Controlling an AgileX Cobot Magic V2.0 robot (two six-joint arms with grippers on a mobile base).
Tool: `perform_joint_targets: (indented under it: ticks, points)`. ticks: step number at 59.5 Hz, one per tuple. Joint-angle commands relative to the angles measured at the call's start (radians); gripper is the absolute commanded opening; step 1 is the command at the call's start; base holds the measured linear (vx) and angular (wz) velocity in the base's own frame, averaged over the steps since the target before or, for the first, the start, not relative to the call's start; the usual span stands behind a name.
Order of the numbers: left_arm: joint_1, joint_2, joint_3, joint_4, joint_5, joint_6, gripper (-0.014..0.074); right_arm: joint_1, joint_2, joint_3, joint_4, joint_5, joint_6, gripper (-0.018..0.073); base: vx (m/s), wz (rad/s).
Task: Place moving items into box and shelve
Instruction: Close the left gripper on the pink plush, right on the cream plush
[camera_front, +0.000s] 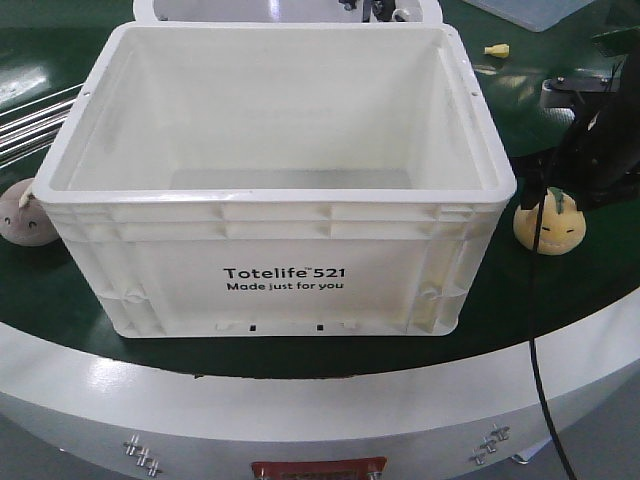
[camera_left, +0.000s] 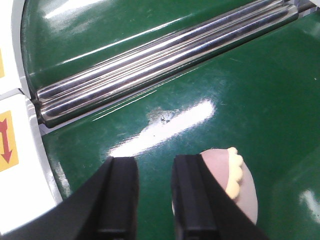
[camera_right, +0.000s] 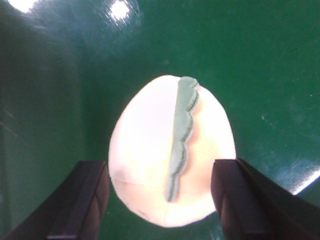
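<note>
Right wrist view: the right pincer (camera_right: 160, 170), spread wide, straddles the pale-yellow plush (camera_right: 145, 145) with its scalloped green leaf on the glossy green tabletop (camera_right: 275, 60). The left pincer (camera_left: 155, 162), narrowly parted and empty, hangs well above the greyish-pink plush (camera_left: 216, 162). The ribbed white box (camera_front: 280, 200) stands between both toys.

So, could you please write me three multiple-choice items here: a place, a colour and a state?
1. Where is the yellow plush toy? A. Inside the white box. B. On the box's rim. C. On the green table beside the box.
2. What colour is its leaf? A. Green. B. Red. C. Blue.
3. How are the fingers of the right gripper? A. Shut on the toy. B. Open, either side of the toy. C. Shut, empty.
C, it sits outside the box; A, the wrist view shows it; B, one finger shows each side.
</note>
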Motion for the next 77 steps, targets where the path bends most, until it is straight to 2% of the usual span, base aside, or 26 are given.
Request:
perform_joint_targets:
  ticks: [1,17,23,28,38,49,61,77]
  points:
    - [-0.002,-0.026,-0.036,0.012,-0.056,-0.005,0.0317,-0.005,-0.033,-0.032,-0.022,-0.018,0.001,0.0487,0.00,0.00]
    - [-0.002,-0.026,-0.036,0.011,-0.055,-0.005,0.0317,-0.005,0.012,-0.032,-0.088,-0.016,0.052,0.0479,0.00,0.00]
    - [-0.002,-0.026,-0.036,0.011,-0.055,-0.005,0.0317,-0.005,0.025,-0.032,-0.095,-0.014,0.054,0.0424,0.00,0.00]
    - [-0.002,-0.026,-0.036,0.011,-0.054,-0.005,0.0317,-0.005,0.035,-0.032,-0.096,-0.014,0.053,0.0312,0.00,0.00]
    - [-0.002,-0.026,-0.036,0.011,-0.054,-0.005,0.0317,-0.005,0.041,-0.032,-0.109,-0.020,0.046,-0.0025,0.00,0.00]
    - [-0.002,-0.026,-0.036,0.011,-0.054,-0.005,0.0317,-0.004,0.041,-0.033,-0.118,-0.028,0.045,-0.0017,0.00,0.00]
    - [-0.002,-0.026,-0.036,0.011,-0.054,-0.005,0.0317,-0.005,-0.014,-0.039,-0.172,-0.041,0.046,-0.0016,0.00,0.00]
    - [-0.002,-0.026,-0.036,0.011,-0.057,-0.005,0.0317,-0.004,-0.121,-0.136,-0.175,-0.040,0.050,-0.0016,0.00,0.00]
